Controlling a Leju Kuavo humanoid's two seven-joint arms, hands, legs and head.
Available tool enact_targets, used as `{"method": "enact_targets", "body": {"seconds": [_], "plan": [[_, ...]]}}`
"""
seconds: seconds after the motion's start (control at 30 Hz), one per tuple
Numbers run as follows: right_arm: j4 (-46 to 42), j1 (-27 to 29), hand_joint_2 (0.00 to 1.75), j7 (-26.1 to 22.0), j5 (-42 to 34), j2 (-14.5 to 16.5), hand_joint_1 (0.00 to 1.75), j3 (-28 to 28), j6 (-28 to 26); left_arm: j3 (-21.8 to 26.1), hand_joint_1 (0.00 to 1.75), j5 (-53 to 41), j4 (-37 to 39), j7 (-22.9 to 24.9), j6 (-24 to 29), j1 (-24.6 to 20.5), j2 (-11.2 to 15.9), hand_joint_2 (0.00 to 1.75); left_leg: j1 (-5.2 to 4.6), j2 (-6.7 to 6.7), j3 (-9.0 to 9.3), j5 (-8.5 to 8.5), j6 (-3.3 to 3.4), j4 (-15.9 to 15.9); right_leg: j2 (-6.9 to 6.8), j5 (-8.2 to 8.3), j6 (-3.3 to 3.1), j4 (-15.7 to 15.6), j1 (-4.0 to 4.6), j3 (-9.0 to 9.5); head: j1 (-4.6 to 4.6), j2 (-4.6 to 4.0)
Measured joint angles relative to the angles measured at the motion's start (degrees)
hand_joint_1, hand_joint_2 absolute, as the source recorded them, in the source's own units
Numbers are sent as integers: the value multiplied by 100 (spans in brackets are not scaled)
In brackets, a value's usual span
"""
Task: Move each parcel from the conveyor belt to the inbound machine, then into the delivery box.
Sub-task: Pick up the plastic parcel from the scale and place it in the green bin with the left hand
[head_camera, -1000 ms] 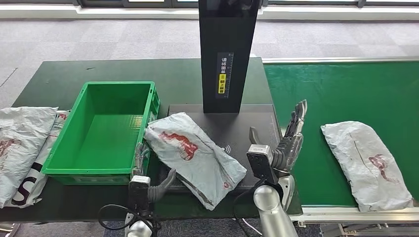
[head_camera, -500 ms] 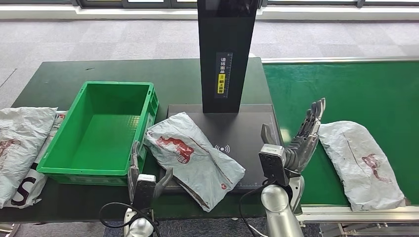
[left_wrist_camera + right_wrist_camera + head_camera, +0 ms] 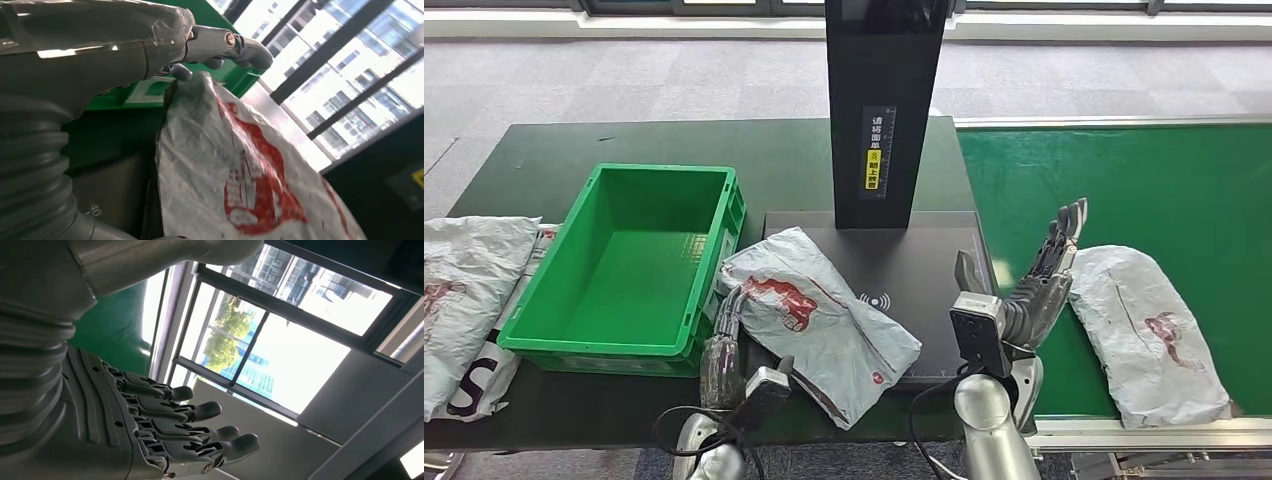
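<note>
The left hand [image 3: 724,335] has reached up to the near parcel's [image 3: 819,320] left edge.

grey parcel [image 3: 819,320] on scanner; second parcel [image 3: 1149,330] on belt

Both arms are silver tubes, each carrying a boxy grey camera block behind the wrist with black cables looping beneath. The right hand [image 3: 1036,290] has dark, segmented fingers [image 3: 200,412] with rounded tips and a ribbed grey cover behind them. The left hand [image 3: 724,335] has a thick grey index finger with a bright screw near its tip.
</note>
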Motion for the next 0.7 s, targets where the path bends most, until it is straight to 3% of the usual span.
{"method": "enact_targets", "body": {"seconds": [0.1,0.17,0.43,0.7], "plan": [[-168,26,175,0,-2,0,0,4,0,-2,0,-900,-21,165,3,-52,-26,175,-1,2,0,0,0,1,2,0,0,0,-1,-4,-1,0],[-393,58,175,-2,-8,-1,0,13,0,-98,0,-962,-48,254,6,-94,-41,175,-1,4,0,0,0,2,2,1,0,0,-1,-5,-1,0],[-967,129,175,-7,-66,-13,0,26,1,-1256,0,834,-57,-31,11,-350,-35,175,-2,7,0,0,0,1,2,1,1,-1,-1,-4,-1,0],[-1133,150,175,-7,-98,-15,0,26,2,-2134,0,1435,-161,-41,-32,-560,12,175,-1,8,0,0,0,1,2,3,0,0,0,-4,-2,0]]}}
